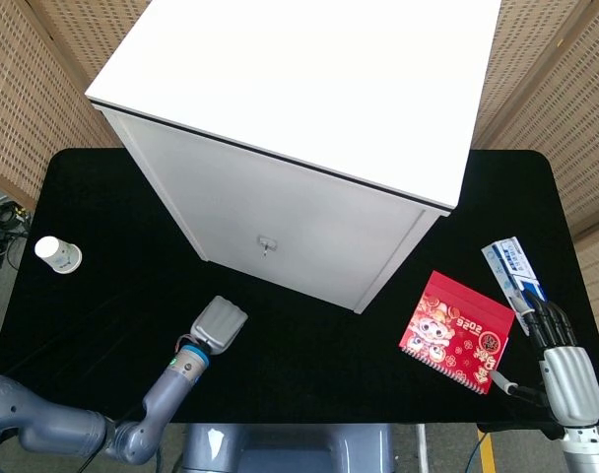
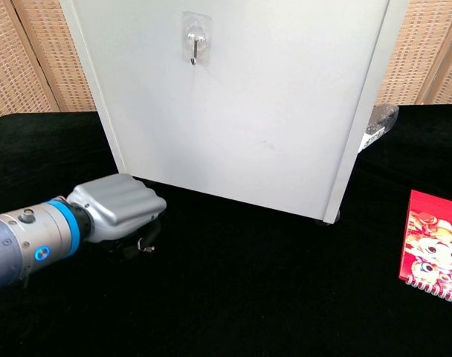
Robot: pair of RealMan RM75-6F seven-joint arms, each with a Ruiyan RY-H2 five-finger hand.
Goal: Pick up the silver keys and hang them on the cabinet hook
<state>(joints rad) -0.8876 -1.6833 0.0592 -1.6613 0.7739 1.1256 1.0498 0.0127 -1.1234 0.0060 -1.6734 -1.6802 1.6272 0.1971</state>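
My left hand [image 2: 118,208] [image 1: 218,325] is curled into a fist and grips the silver keys [image 2: 145,245], which dangle just under its fingers; the head view hides them beneath the hand. The hand hovers low over the black table, in front of the white cabinet [image 2: 241,111] and to the lower left of it. The hook [image 2: 195,46] [image 1: 266,243] sits high on the cabinet's front face with nothing hanging from it, well above and right of the hand. My right hand [image 1: 565,370] hovers above the table's near right corner, fingers stretched out and holding nothing.
A red notebook [image 1: 457,332] [image 2: 434,245] lies right of the cabinet. A blue-and-white packet [image 1: 513,268] sits just beyond my right hand. A paper cup [image 1: 57,254] stands at the far left. Wicker screens surround the table.
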